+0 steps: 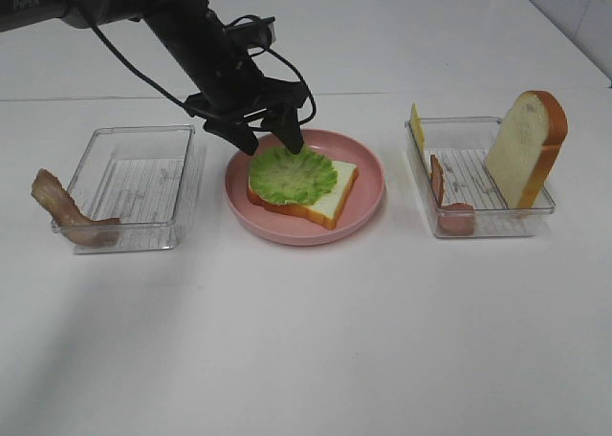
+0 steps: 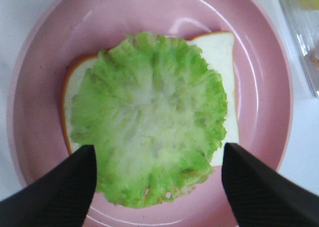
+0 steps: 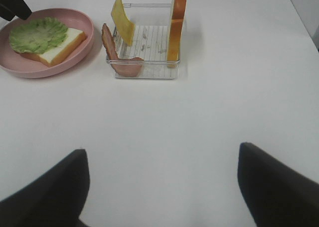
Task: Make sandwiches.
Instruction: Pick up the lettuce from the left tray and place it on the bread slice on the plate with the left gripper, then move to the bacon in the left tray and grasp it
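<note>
i'm hovering left gripper [image 1: 273, 149], jaws spread, seemingly clear of lettuce [image 1: 292, 176] on bread slice [image 1: 335, 201]; bacon strip [image 1: 67, 209] likely needing pinching next.

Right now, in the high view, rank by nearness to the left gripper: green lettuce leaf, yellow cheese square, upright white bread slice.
1. Green lettuce leaf: under left gripper.
2. Yellow cheese square: clear tray's left edge.
3. Upright white bread slice: same tray's right side.

A white bread slice [image 1: 333, 203] with orange-brown crust lies flat on the pink plate [image 1: 369, 183], topped by a ruffled green lettuce leaf [image 1: 292, 176]. In the right tray [image 1: 502, 221], a second bread slice [image 1: 521, 154] stands upright, a yellow cheese square [image 1: 417, 126] leans, and a bacon strip [image 1: 457, 216] slumps. A second bacon strip [image 1: 57, 205] drapes over the left tray [image 1: 134, 183].
</note>
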Action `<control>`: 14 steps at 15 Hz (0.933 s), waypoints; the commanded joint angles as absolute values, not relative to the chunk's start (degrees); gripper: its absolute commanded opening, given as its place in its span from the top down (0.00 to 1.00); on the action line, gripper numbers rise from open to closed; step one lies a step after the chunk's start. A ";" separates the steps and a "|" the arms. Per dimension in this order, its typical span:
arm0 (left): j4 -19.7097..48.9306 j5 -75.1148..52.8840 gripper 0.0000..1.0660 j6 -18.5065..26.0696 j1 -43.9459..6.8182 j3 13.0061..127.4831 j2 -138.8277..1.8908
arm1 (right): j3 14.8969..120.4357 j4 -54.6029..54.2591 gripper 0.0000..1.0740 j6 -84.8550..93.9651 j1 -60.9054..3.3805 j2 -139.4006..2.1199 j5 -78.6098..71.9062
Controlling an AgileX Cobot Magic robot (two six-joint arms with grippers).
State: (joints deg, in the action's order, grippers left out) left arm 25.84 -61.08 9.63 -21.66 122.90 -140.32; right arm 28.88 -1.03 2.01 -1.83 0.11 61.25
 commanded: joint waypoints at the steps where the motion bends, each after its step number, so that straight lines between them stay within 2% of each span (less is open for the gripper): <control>1: 22.92 -64.06 0.31 5.84 -21.72 127.60 -139.63 | 28.71 -1.43 0.27 2.35 -1.43 0.97 60.62; 3: 15.64 -69.96 0.31 0.57 -21.72 132.12 -139.63 | 28.71 -1.43 0.27 2.35 -1.43 0.97 60.62; 4: 9.68 -73.80 0.34 -3.50 -21.72 134.99 -139.46 | 28.71 -1.43 0.27 2.35 -1.43 0.97 60.62; 5: 7.33 -73.80 0.37 -5.16 -21.49 135.16 -137.97 | 28.71 -1.43 0.27 2.35 -1.43 0.97 60.62; 10: 7.28 -73.80 0.37 -5.96 -17.65 131.26 -130.69 | 28.71 -1.43 0.27 2.35 -1.43 0.97 60.62; 14: 4.35 -73.80 0.37 -5.67 -13.58 116.88 -119.52 | 28.71 -1.43 0.27 2.35 -1.43 0.97 60.62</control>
State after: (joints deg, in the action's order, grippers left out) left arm 4.64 -69.39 -5.56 -13.69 117.91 -120.49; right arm 28.88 -1.03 2.01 -1.83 0.11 61.25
